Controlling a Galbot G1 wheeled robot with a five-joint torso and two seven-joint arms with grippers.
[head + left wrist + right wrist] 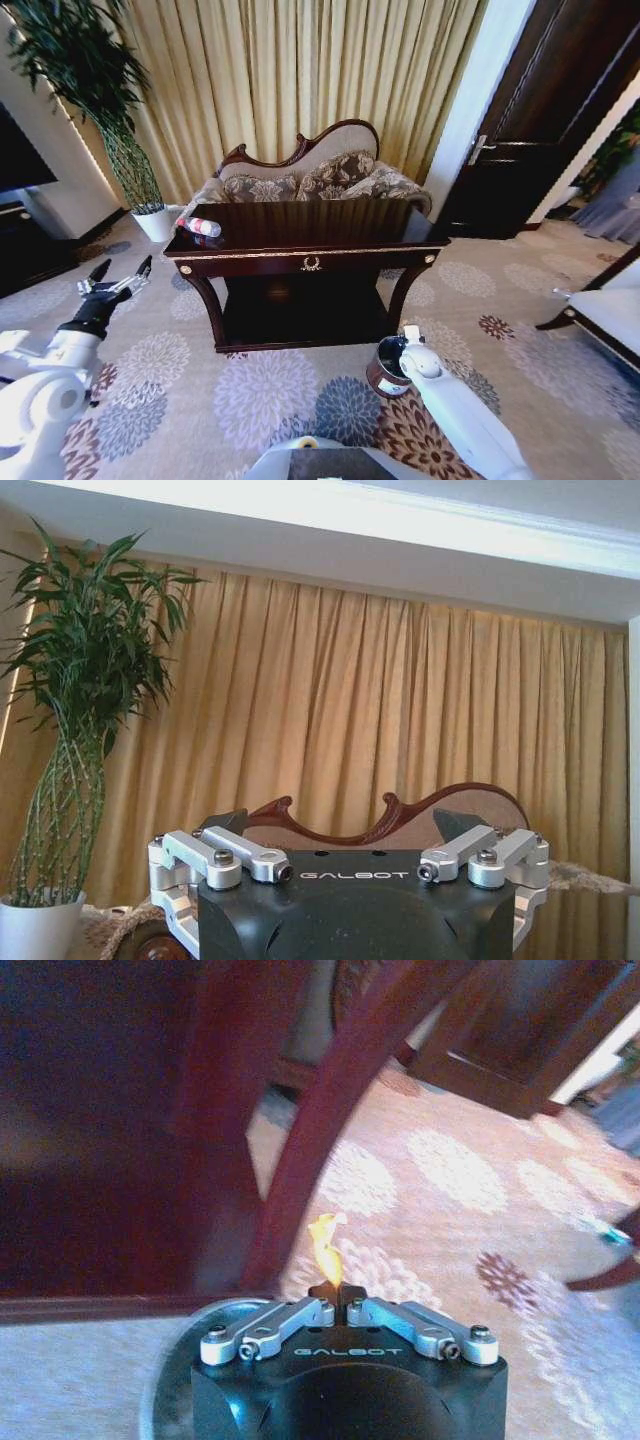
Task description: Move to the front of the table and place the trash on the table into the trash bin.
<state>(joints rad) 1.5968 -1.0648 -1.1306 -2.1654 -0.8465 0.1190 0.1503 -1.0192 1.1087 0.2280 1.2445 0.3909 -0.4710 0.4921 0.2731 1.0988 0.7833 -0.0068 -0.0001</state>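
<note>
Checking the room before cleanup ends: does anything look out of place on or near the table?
Yes. A plastic bottle lies on its side at the left end of the table, looking like litter there. The right gripper, above the trash bin, pinches a small orange scrap.

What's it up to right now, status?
Right gripper shut on orange scrap, over trash bin. Left gripper open, idle. Bottle on table.

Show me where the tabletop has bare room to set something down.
On the table, everything from mid-top to the right edge by the door is bare. The left end is crowded: the bottle lies there.
</note>
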